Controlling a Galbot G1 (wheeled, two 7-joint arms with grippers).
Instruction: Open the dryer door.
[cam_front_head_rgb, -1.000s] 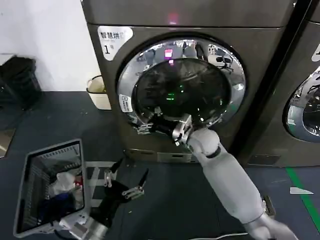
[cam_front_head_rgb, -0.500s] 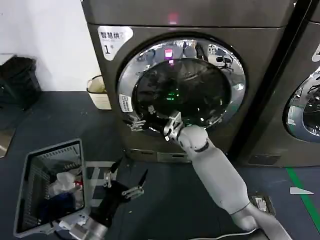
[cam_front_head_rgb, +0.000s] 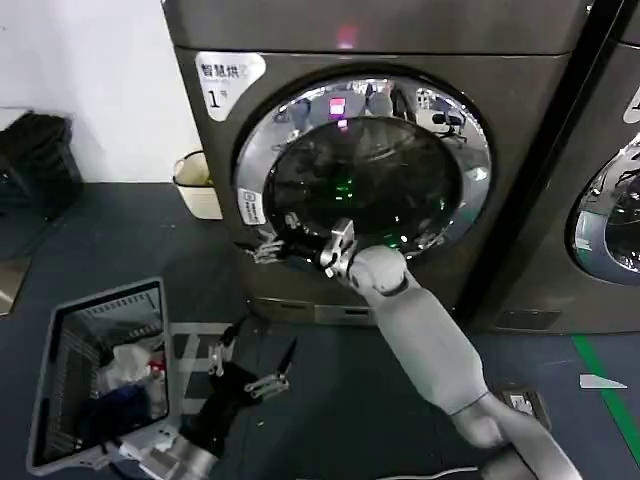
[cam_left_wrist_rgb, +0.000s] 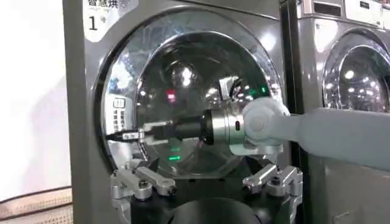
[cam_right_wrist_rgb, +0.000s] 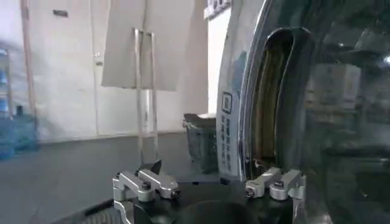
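Note:
The dryer door (cam_front_head_rgb: 365, 175) of the dark grey machine marked "1" lies flush against its front, chrome rim all round. My right gripper (cam_front_head_rgb: 266, 249) is at the rim's lower left edge, open. In the right wrist view it (cam_right_wrist_rgb: 210, 185) straddles the door's edge (cam_right_wrist_rgb: 244, 91), with one finger (cam_right_wrist_rgb: 274, 182) at the foot of the handle recess (cam_right_wrist_rgb: 271, 103) and the other in free air. The left wrist view shows the door (cam_left_wrist_rgb: 189, 79) with the right gripper (cam_left_wrist_rgb: 126, 135) against its edge. My left gripper (cam_front_head_rgb: 245, 368) hangs open low over the floor, well clear of the door.
A wire basket of laundry (cam_front_head_rgb: 45, 390) stands on the floor at the left. A white bin (cam_front_head_rgb: 195, 185) sits beside the machine, with a dark bag (cam_front_head_rgb: 35, 160) farther left. A neighbouring machine's round door (cam_front_head_rgb: 610, 215) is at the right.
My right gripper has slid left along the door's lower rim to its left edge. The left arm and the door have not moved.

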